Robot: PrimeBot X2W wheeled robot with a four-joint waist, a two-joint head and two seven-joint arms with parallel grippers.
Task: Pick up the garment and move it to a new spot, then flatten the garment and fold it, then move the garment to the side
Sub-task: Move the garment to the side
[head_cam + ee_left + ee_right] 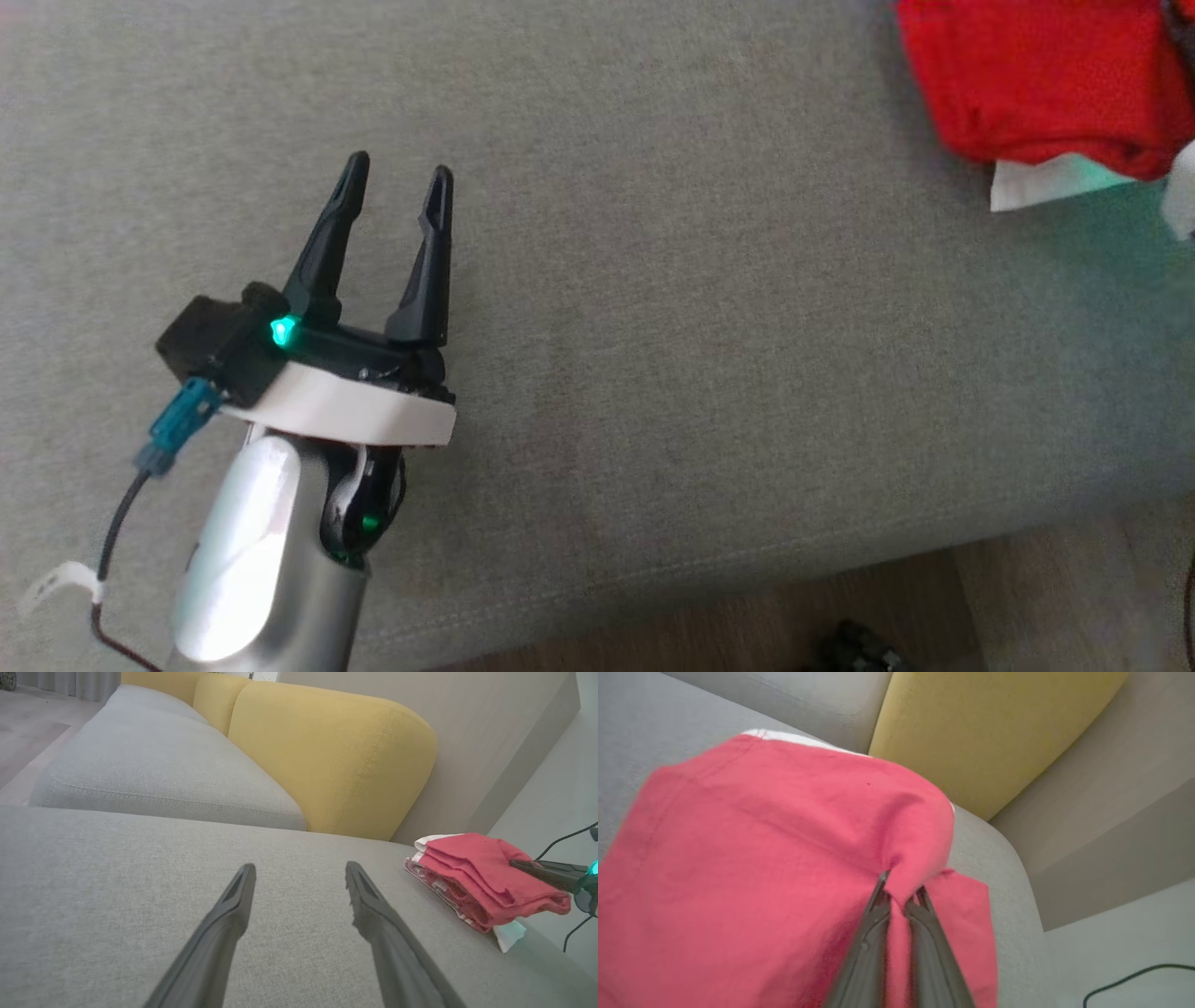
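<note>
Right pincer (901, 885): clenched on a fold of the red garment (761, 849).
Left pincer (400, 177): released, empty, over the grey sofa seat (700, 355).
Garment: folded, well to that pincer's right.

One garment (1046, 84), plain red with a white layer at its edge; sofa seat (653, 327), flecked grey weave; back cushions (327, 751), mustard yellow; left gripper (400, 168), black fingers, white collar, silver forearm, green light; floor (709, 616), brown wood grain.
</note>
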